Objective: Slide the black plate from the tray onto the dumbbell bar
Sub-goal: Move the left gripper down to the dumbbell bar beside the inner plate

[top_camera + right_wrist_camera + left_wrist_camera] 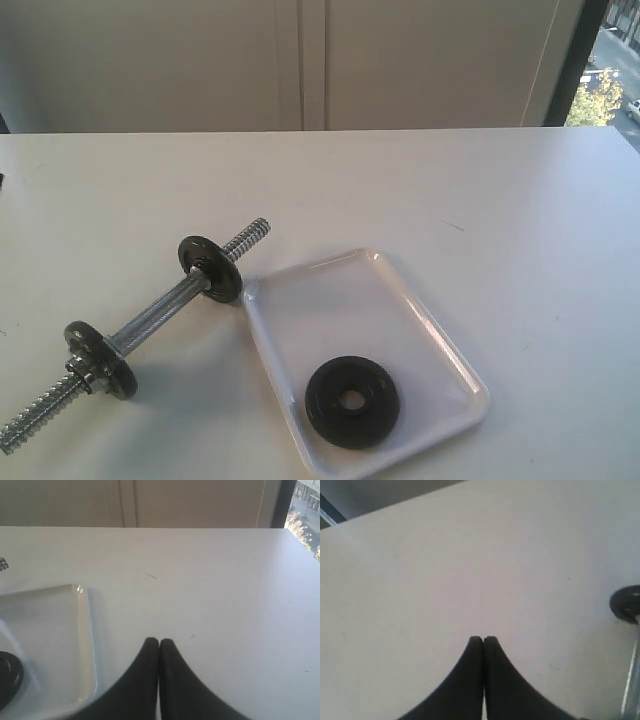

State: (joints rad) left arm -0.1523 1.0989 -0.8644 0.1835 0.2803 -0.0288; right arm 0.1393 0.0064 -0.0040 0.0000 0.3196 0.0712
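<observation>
The black plate (352,401) lies flat in the near part of the white tray (330,300); its edge (9,677) shows in the right wrist view, inside the tray (86,645). The dumbbell bar (160,315) lies slanted on the table left of the tray, with one worn disc (211,268) near its far end and another (100,360) near its near end. Neither arm appears in the exterior view. My left gripper (483,639) is shut and empty above bare table, with a bar disc (626,603) off to one side. My right gripper (159,641) is shut and empty beside the tray.
The white table (480,200) runs back to a pale wall with a window (612,70) at the far right. The bar's far threaded end (250,237) lies close to the tray's far left corner.
</observation>
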